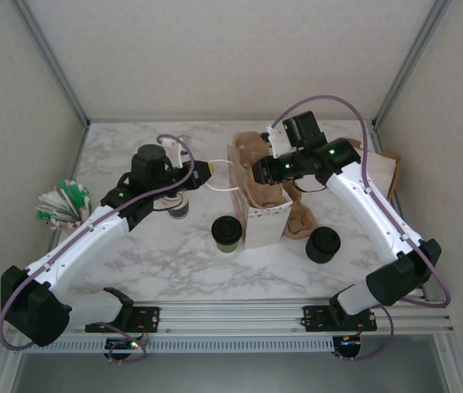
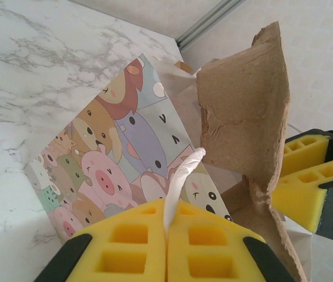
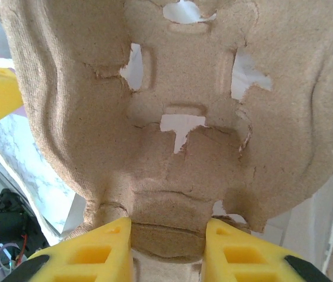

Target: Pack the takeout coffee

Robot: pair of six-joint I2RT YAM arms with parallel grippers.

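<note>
- One of the coffees stands upright on the table (image 1: 158,262), just beside the bag (image 1: 266,223) at its front left corner, apart from both grippers.
- Left gripper (image 2: 166,235) is clenched on the bag's white handle (image 2: 181,176), its yellow pads pressed together around the twisted cord.
- Right gripper (image 3: 167,235) grasps the lip of the pulp carrier (image 3: 178,88), which sits in the bag mouth.
- Handling, as a judgement: the cup is small, and light if empty but heavier and sloshy if filled. The pictures do not tell which.
- Its paper wall is probably thin and would dent under a hard squeeze. The black lid (image 1: 226,228) is likely only pressed on and could pop off.
- Best hold looks to be across the wall at mid-height, below the lid rim, with a gentle pinch and the cup kept upright.
- Neither gripper is free for that while each holds its load.
</note>
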